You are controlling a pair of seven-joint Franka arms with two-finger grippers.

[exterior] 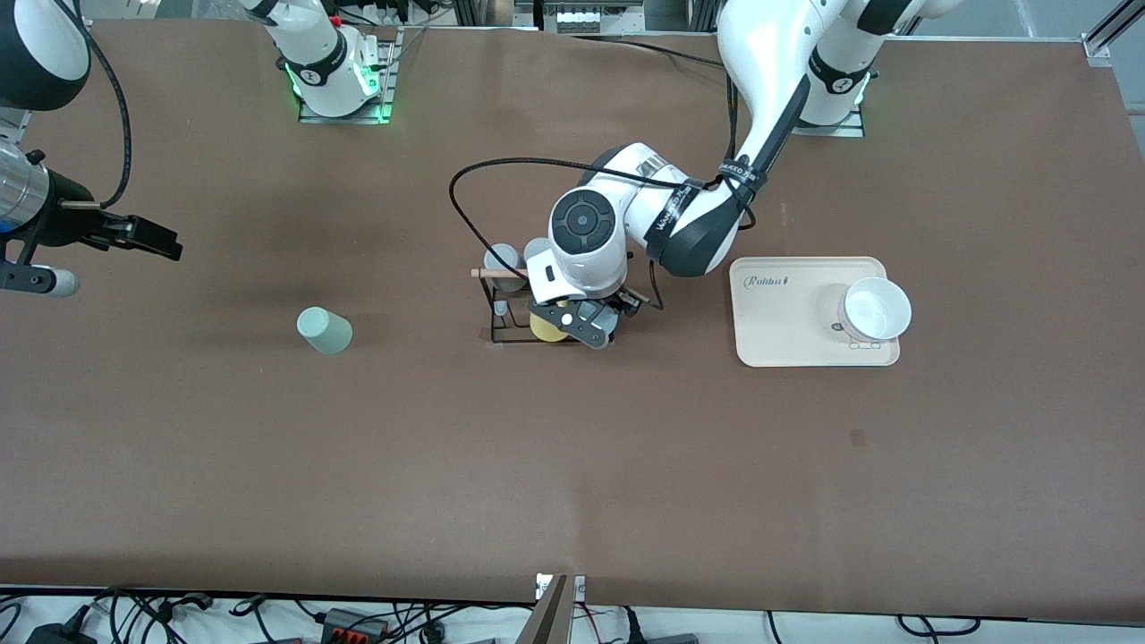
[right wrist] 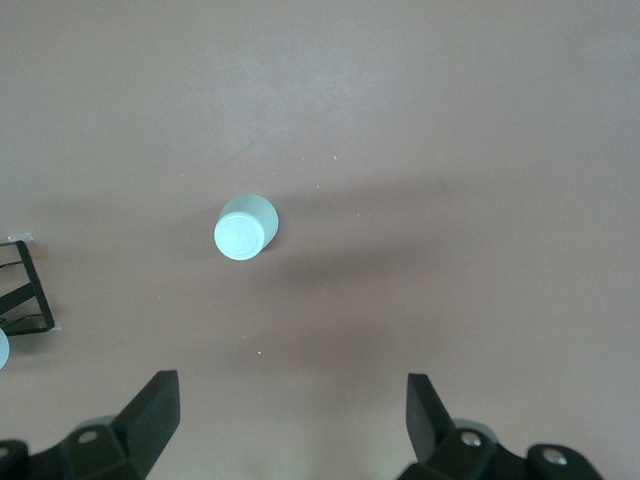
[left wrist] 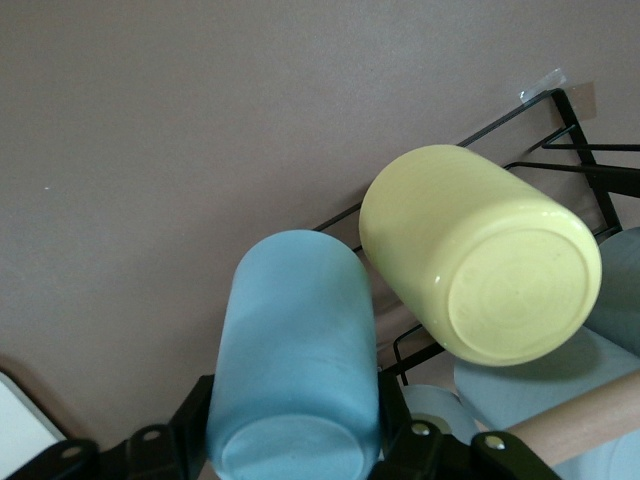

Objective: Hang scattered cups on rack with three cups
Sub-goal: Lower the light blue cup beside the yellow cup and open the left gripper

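I read these colours off my feeds. Table: plain matte brown. Loose cup: pale sage green. Cup in the left gripper: light blue, between black fingers. Cup on the rack: yellow. Rack: black wire, light wooden rod. Tray: cream. Bowl: white. Arms: white with dark joints.

Light is even and fairly bright from overhead. The brown surface is matte with no glare. Soft, wide shadows lie beside the green cup in the front and right wrist views. In the left wrist view, the close yellow cup shows a faint sheen and slightly soft edges.
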